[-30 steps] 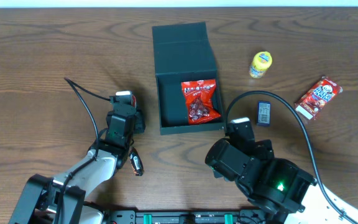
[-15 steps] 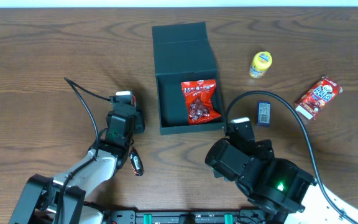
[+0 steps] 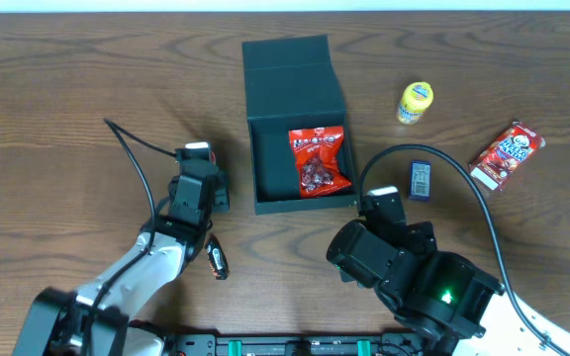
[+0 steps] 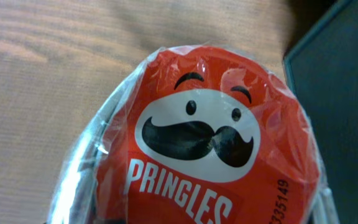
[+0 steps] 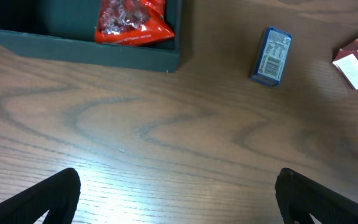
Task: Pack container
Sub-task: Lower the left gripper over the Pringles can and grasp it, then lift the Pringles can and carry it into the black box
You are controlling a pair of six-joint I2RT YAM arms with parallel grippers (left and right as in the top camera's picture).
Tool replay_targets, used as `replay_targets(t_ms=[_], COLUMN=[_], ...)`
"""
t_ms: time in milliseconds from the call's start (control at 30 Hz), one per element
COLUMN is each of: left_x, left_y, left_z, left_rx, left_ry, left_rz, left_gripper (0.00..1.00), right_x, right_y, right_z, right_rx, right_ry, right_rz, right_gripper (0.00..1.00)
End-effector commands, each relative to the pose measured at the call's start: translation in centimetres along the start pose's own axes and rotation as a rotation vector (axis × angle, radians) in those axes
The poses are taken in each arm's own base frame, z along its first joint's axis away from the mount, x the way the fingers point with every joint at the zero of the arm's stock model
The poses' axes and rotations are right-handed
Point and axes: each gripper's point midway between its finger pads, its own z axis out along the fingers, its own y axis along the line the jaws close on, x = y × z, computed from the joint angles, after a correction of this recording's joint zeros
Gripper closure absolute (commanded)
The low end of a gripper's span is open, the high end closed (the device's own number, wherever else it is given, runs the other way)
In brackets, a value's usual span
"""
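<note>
Right gripper (image 5: 178, 202): I read it as released, fingers wide apart with only table (image 5: 185, 137) between them. The container (image 3: 295, 129) lies ahead and to the left of these jaws, lid flap folded back.

Left gripper (image 3: 202, 176): a film-wrapped Pringles pack (image 4: 197, 155) sits between the jaws. They grasp it. The container wall stands just right of them.
</note>
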Motion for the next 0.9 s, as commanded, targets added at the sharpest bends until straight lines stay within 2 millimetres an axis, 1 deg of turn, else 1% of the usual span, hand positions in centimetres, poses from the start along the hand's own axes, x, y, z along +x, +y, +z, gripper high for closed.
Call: replay_targets(t_ms=[0,100,200,300,400,433,467,567,633,700,800,867], left_x=[-5.2,-7.7,-9.3,-10.6,-11.5,-11.9,-11.9,-11.8,-11.4,-11.0,-9.9,-9.1], left_y=[-1.4,-2.3,-3.0,-5.1,-7.0,-7.8,-8.3,-9.7,-10.4,-11.0,-12.5,-13.3], left_z=[-2.7,-5.3,-7.8,-10.7,-12.9,-13.8,-14.2,-14.6,-14.3,-13.8,-12.8,-11.7], left_rx=[0.001,0.007,0.016,0.103,0.175,0.205,0.223,0.267,0.268,0.264,0.301,0.317], left_ry=[-0.098,-0.095,-0.051,0.034,0.110,0.163,0.197,0.306,0.382,0.434,0.523,0.580], left_rz=[0.002,0.012,-0.008,0.011,0.027,0.034,0.038,0.077,0.089,0.102,0.132,0.134], left_gripper=[0.94,0.94,0.94,0.94,0.94,0.94,0.94,0.94,0.94,0.94,0.94,0.94], right_x=[-0.3,-0.5,-0.9,-1.5,-1.9,-1.9,-1.9,-1.9,-1.8,-1.8,-1.7,-1.7], right_y=[-0.5,-0.8,-1.2,-2.5,-3.9,-4.4,-4.6,-5.2,-5.6,-5.7,-6.0,-6.1], right_z=[0.0,0.0,-0.1,-0.2,-0.4,-0.5,-0.6,-0.8,-1.0,-1.2,-1.5,-1.6], right_rx=[0.030,0.044,0.066,0.134,0.201,0.213,0.217,0.216,0.215,0.210,0.205,0.204], right_ry=[-0.032,-0.045,-0.064,-0.109,-0.138,-0.145,-0.145,-0.154,-0.159,-0.163,-0.168,-0.169], right_rz=[0.008,0.008,0.012,0.031,0.062,0.099,0.113,0.177,0.202,0.207,0.212,0.219], right_gripper=[0.01,0.01,0.01,0.01,0.01,0.01,0.01,0.01,0.01,0.01,0.01,0.01])
